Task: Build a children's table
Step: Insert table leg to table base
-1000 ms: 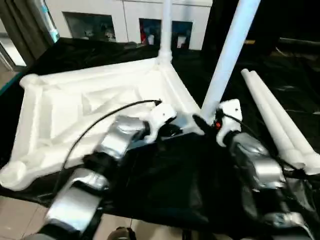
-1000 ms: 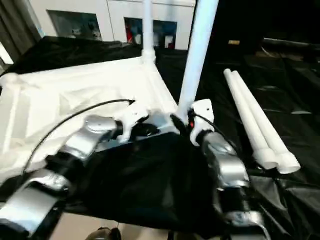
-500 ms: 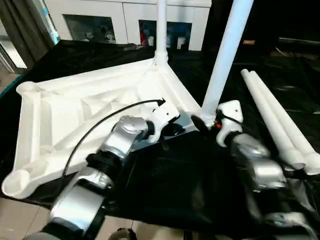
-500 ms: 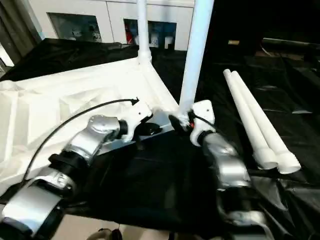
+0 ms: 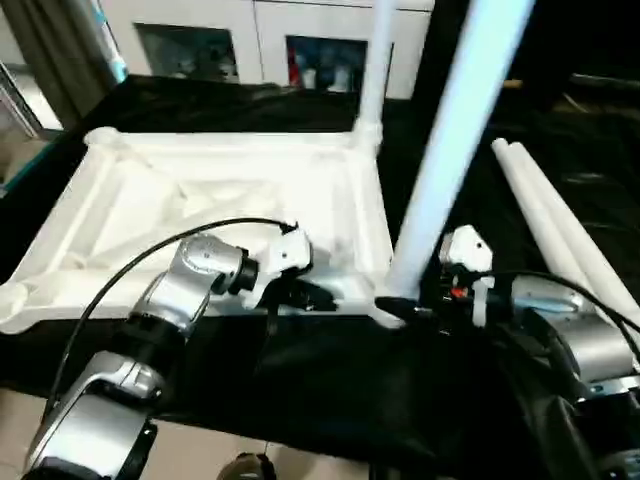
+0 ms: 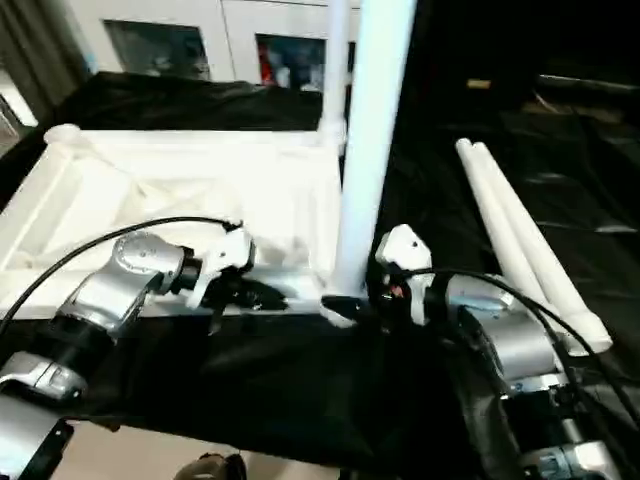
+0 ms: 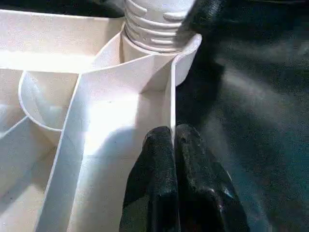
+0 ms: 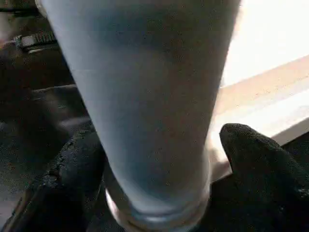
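Note:
The children's table top (image 5: 200, 180) lies upside down, white and ribbed, on black cloth. One white leg (image 5: 377, 60) stands in its far right corner. A second leg (image 5: 455, 150) stands in the near right corner socket, its threaded foot (image 7: 154, 24) seated there. My left gripper (image 5: 315, 297) is shut, its fingers (image 7: 159, 159) pinching the thin near rim wall beside that socket. My right gripper (image 5: 400, 305) is open, with one finger (image 8: 251, 164) on each side of the near leg's base and a small gap on one side.
Two loose white legs (image 5: 560, 225) lie side by side on the cloth to the right. White cabinets (image 5: 300, 40) stand behind. The black cloth (image 5: 400, 400) drops off at the front edge, with floor (image 5: 20, 430) at the near left. A black cable (image 5: 150, 260) arcs over my left forearm.
The table top has swung round with both standing legs, so its near edge now lies square to me. My right gripper has opened wider around the near leg. The left stays shut on the rim.

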{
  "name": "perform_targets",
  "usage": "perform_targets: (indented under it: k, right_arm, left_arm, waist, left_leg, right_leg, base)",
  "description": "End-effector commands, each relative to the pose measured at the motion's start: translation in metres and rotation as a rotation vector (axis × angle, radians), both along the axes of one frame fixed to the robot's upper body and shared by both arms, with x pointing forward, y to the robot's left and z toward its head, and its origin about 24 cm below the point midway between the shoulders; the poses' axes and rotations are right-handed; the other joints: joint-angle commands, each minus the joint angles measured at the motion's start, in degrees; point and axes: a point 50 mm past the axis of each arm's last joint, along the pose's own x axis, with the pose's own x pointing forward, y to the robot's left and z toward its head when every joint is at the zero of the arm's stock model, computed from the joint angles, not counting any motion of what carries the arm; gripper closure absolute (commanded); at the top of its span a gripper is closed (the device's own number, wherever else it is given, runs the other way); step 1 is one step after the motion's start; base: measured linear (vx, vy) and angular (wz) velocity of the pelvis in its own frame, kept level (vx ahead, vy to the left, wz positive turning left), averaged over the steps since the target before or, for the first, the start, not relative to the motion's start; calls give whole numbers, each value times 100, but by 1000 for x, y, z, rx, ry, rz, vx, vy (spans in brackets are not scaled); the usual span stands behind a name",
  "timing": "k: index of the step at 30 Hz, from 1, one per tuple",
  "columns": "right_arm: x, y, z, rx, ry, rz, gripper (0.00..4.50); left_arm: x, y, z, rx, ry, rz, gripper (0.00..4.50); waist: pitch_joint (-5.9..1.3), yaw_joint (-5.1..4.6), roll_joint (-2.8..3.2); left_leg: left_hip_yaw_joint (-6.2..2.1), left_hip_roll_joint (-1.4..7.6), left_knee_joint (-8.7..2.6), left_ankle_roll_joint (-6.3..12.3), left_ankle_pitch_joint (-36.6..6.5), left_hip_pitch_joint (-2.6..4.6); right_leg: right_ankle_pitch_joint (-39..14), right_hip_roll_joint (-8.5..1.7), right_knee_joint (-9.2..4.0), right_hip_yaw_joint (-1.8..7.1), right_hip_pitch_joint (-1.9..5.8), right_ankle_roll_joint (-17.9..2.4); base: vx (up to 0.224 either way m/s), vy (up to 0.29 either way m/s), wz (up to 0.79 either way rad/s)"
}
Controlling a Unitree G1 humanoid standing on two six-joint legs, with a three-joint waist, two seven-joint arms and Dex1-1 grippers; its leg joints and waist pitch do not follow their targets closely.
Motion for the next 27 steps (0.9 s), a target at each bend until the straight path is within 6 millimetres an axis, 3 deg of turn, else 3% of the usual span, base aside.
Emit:
perform_targets:
  k: [1, 4, 13, 16, 23, 24, 25, 26, 27]
  right_arm:
    - [1, 0, 4, -7, 3, 19, 59]
    - [-1, 2, 1, -35, 9, 49, 85]
    - [-3, 9, -5, -28, 34, 58, 165]
    - [-4, 9, -11, -22, 52, 17, 167]
    - [6, 11, -34, -31, 70, -244, 176]
    - [18, 16, -41, 35, 80, -470, 176]
    - [21, 18, -43, 49, 86, -518, 176]
    - [21, 18, -43, 54, 88, -533, 176]
    - [21, 18, -43, 54, 88, -533, 176]
  left_arm:
    - [-1, -2, 8, -13, -22, -37, 450]
    - [-1, -1, 8, -12, -28, -35, 450]
    - [-1, -1, 9, -20, -34, -21, 450]
    - [1, -2, 8, -24, -43, 4, 450]
    - [17, -10, 1, 4, -113, 203, 450]
    - [24, -23, -2, 10, -123, 302, 450]
    - [26, -26, -2, 9, -126, 323, 450]
    - [26, -27, -3, 9, -128, 330, 450]
    - [26, -27, -3, 9, -128, 330, 450]
  waist:
    - [-408, -9, -55]
    - [-408, -12, -92]
    - [-408, -8, -93]
    - [-408, -13, -96]
    - [-381, -70, -85]
    - [-377, -101, -102]
    - [-371, -128, -60]
    - [-370, -144, -66]
    - [-372, -160, -92]
  left_leg:
    - [-56, 192, -389, 409, -1230, 128]
    - [-51, 179, -382, 412, -1167, 121]
    - [-52, 180, -374, 456, -1064, 118]
    - [-53, 176, -375, 440, -1076, 115]
    - [-66, 154, -401, 252, -1343, 121]
    - [-90, 148, -425, 150, -1496, 123]
    - [-85, 139, -421, 71, -1638, 140]
    - [-96, 144, -431, 9, -1712, 149]
    - [-128, 125, -452, -31, -1774, 126]
  right_leg:
    - [-1253, -255, -308, 124, 330, -1439]
    - [-1322, -260, -320, 132, 333, -1370]
    - [-1318, -260, -312, 132, 324, -1339]
    - [-1329, -257, -311, 131, 323, -1331]
    - [-1819, -253, -379, 136, 282, -1159]
    - [-2049, -254, -400, 125, 293, -1067]
    - [-2160, -250, -425, 132, 240, -1063]
    - [-2219, -249, -425, 130, 239, -1055]
    - [-2333, -242, -427, 107, 289, -970]
  base:
    - [0, 0, 0]
    - [0, 0, 0]
    - [0, 0, 0]
    - [0, 0, 0]
    - [0, 0, 0]
    - [0, 0, 0]
    - [0, 0, 0]
    - [0, 0, 0]
    - [0, 0, 0]
